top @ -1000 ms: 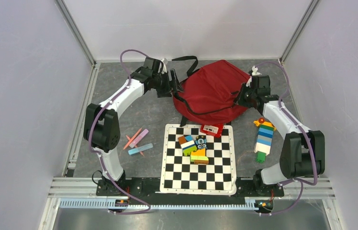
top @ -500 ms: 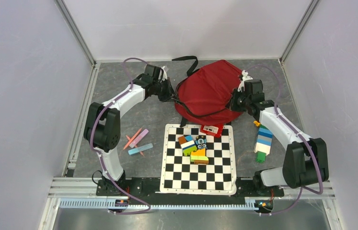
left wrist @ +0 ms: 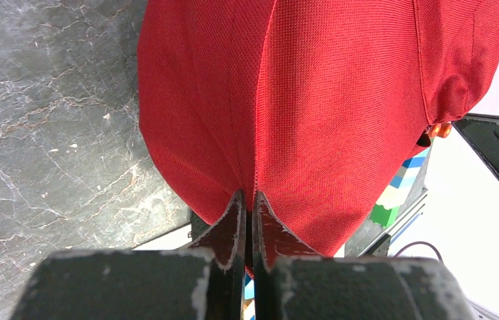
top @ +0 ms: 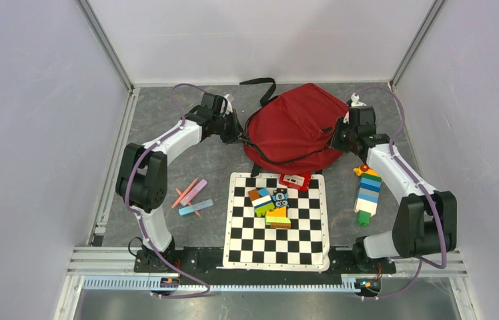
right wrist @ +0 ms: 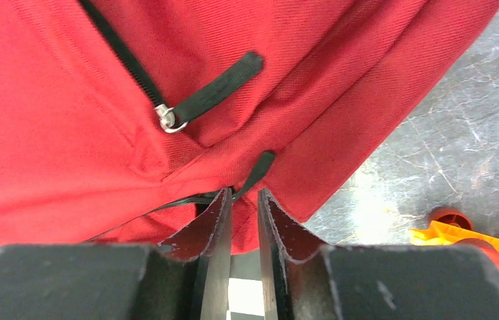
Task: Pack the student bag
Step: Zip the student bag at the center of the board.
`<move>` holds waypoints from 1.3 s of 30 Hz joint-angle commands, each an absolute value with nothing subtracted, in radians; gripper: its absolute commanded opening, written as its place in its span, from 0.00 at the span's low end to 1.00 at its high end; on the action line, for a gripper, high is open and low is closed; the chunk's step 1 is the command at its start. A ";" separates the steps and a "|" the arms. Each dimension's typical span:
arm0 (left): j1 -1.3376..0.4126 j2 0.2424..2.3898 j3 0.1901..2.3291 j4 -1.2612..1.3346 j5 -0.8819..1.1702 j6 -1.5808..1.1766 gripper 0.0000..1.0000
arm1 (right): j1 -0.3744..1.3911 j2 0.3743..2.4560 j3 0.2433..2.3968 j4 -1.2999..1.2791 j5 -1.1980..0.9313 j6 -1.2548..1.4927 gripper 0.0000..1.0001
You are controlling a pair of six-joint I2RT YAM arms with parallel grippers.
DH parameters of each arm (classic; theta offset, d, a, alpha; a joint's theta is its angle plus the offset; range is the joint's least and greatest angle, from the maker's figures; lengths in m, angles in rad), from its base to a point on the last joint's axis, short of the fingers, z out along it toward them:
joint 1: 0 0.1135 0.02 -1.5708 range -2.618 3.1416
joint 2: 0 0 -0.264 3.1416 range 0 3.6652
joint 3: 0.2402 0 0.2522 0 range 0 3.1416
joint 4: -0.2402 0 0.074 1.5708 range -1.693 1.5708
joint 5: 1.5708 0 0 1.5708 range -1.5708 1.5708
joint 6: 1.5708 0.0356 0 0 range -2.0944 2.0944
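The student bag [top: 293, 127], dark red with black zippers, lies at the back of the table. My left gripper [top: 239, 133] is at its left edge, shut on a pinched fold of the red fabric [left wrist: 300, 100]; the left wrist view shows the fold running in between the closed fingertips of that gripper [left wrist: 248, 197]. My right gripper [top: 337, 137] is at the bag's right edge. In the right wrist view its fingers [right wrist: 243, 193] stand slightly apart, open, with a black strap tab [right wrist: 260, 163] just beyond the tips and a zipper pull [right wrist: 167, 119] further up the bag [right wrist: 67, 133].
A checkerboard mat [top: 277, 233] lies in front of the bag with coloured block stacks [top: 270, 203] and a small red box [top: 295, 180] on it. A block tower [top: 368, 193] lies at the right, markers [top: 192, 197] at the left. Grey walls enclose the table.
The left gripper has moved in and shut on the bag's left edge. The right gripper pushed in against the bag, drew back slightly, and its jaws have parted a little.
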State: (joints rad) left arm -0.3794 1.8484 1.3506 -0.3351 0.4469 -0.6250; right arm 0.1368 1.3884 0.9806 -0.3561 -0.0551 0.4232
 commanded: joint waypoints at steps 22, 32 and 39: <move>-0.388 1.828 1.385 -0.324 0.461 -0.670 0.02 | 0.082 1.500 0.990 -0.248 -0.225 0.444 0.03; -0.388 1.818 1.384 -0.321 0.398 -0.729 0.02 | 0.180 1.342 0.896 -0.223 -0.290 0.283 0.00; -0.389 1.806 1.384 -0.296 0.386 -0.766 0.02 | 0.350 1.344 0.927 -0.221 -0.219 0.178 0.00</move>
